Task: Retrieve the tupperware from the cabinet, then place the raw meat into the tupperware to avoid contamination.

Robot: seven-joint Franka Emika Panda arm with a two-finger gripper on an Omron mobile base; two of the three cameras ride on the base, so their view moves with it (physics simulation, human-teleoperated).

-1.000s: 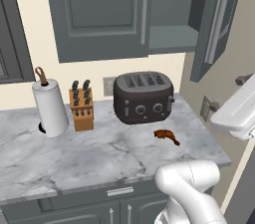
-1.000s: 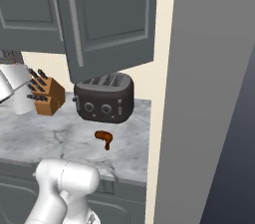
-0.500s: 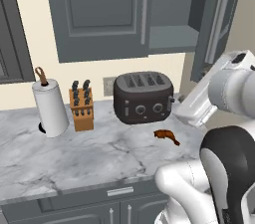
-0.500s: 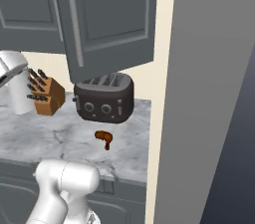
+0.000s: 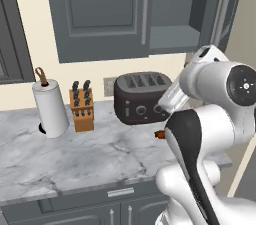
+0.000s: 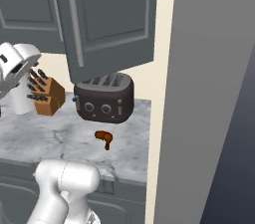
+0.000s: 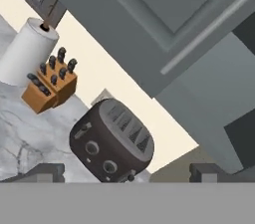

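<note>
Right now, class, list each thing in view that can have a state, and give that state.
cabinet: right door open, left door shut.
gripper: open, holding nothing.
raw meat: lying on the counter, uncontained.
toaster: upright, slots look empty.
paper towel roll: upright.
knife block: holds knives.

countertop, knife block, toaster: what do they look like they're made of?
The grey-white veined countertop looks like polished marble or a laminate copy, going by the dark veining. The tan slotted knife block looks like matte wood: plain brown faces. The black four-slot toaster looks like satin-black plastic or painted metal; the render leaves it open.
</note>
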